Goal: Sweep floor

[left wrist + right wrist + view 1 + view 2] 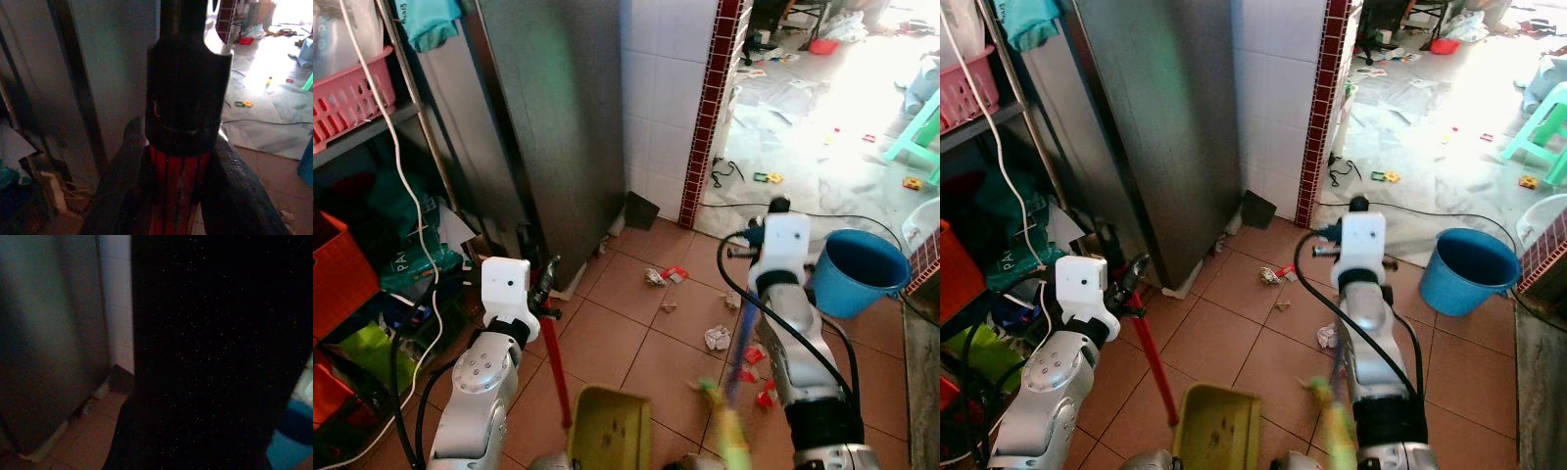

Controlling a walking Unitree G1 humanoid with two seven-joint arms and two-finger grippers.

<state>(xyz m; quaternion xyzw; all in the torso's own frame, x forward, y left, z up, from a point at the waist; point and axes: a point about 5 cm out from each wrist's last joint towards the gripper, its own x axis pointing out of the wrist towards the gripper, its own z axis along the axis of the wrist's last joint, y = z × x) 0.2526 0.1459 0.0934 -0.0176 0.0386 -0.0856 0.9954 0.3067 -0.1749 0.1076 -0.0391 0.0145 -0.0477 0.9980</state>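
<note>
Terracotta tiles (pixel 607 343) ahead carry scraps (pixel 717 337) near my bucket (pixel 855 271). Left gripper (pixel 544 294) grasps the dustpan (pixel 610 429) handle (pixel 555 367) — right gripper holds the broom.

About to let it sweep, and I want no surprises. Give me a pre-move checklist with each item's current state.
1. Left gripper shut on the red dustpan handle: ok, fingers clamp it in the left wrist view.
2. Yellow-green dustpan low, near the tiles: ok.
3. Right gripper holding the broom: ok, the head view shows its blue handle at the gripper.
4. Litter ahead: ok, crumpled paper and red scraps lie on the brown tiles.
5. Blue bucket clear of the sweep path: not ok, it stands close beside the right arm.
6. Black cable on the floor beyond: not ok, possible snag.
</note>
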